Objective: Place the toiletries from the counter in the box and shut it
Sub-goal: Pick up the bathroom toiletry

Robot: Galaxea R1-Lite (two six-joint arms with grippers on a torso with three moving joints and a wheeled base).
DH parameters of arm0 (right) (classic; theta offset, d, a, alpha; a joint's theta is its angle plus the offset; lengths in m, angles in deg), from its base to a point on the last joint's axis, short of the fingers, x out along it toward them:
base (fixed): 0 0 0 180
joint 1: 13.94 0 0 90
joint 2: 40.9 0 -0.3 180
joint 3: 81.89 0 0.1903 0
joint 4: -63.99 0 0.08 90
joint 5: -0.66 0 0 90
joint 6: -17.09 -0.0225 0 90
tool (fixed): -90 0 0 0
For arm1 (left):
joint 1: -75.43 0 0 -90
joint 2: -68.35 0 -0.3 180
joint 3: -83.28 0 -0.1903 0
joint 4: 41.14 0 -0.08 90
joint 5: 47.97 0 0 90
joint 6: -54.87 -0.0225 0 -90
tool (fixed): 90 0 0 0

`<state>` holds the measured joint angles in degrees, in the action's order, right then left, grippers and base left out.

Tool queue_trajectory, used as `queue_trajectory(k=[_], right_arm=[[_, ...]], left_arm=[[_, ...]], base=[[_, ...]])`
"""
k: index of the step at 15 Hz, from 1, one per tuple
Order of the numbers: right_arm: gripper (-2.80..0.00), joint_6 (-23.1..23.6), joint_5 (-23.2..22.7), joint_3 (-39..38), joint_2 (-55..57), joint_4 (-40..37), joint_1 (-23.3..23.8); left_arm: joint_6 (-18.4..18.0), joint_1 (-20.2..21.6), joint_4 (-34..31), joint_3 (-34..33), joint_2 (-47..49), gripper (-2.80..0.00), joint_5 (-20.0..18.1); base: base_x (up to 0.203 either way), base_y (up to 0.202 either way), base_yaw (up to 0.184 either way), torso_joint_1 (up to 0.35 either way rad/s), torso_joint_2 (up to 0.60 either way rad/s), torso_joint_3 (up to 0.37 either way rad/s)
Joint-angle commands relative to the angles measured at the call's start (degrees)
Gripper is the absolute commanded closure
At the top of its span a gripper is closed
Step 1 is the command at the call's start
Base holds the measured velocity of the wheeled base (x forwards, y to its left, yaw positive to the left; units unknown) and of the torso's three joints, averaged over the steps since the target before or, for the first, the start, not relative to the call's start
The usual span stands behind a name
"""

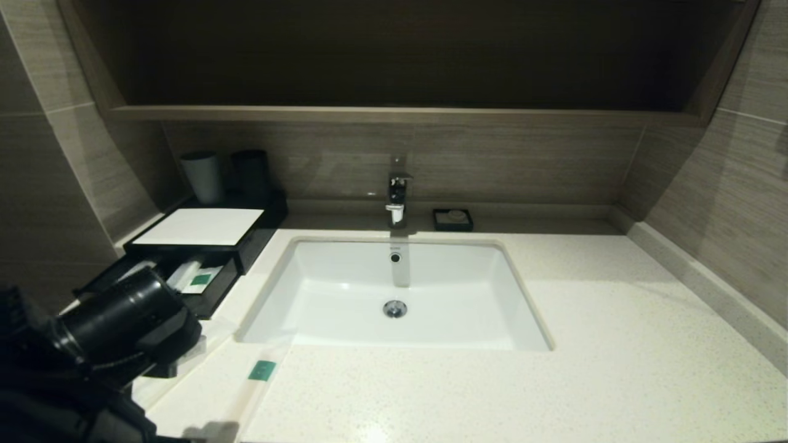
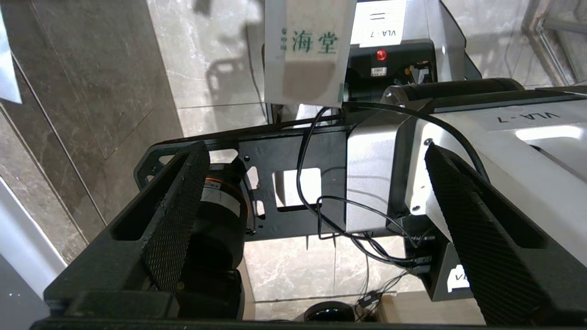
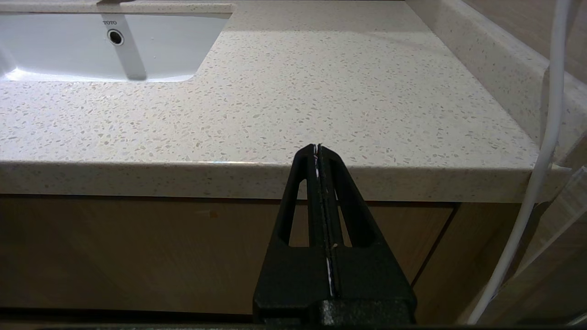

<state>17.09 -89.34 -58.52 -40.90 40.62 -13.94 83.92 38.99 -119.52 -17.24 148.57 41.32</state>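
Note:
The black box (image 1: pixel 200 226) with its white top panel stands at the counter's (image 1: pixel 615 344) back left, its front drawer (image 1: pixel 212 294) pulled out. A packet with a green label (image 1: pixel 201 280) lies in the drawer. A long thin packet (image 1: pixel 261 370) with a green label lies on the counter near the front edge, left of the sink. My left arm (image 1: pixel 123 323) hangs over the front-left corner, hiding part of the drawer. The left gripper (image 2: pixel 316 183) is open and empty, facing my own base and the floor. My right gripper (image 3: pixel 318 151) is shut and empty, in front of the counter's front edge (image 3: pixel 321 178) and a little above its top.
A white sink (image 1: pixel 394 295) with a faucet (image 1: pixel 397 200) is set in the middle of the counter. A small black soap dish (image 1: pixel 452 219) sits behind it. Two cups (image 1: pixel 203 177) stand behind the box. Walls close in on both sides.

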Motion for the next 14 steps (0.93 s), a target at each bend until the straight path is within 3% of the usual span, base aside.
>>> queue_trajectory(k=[1,14], right_arm=[[0.0,0.0,0.0,0.0,0.0,0.0,0.0],[0.0,0.0,0.0,0.0,0.0,0.0,0.0]], left_arm=[[0.3,-0.1,-0.3,0.0,0.8,-2.8,-0.1],[0.6,-0.1,5.8,-4.3,2.5,-2.8,0.0]], base=[[0.0,0.0,0.0,0.0,0.0,0.0],[0.0,0.0,0.0,0.0,0.0,0.0]])
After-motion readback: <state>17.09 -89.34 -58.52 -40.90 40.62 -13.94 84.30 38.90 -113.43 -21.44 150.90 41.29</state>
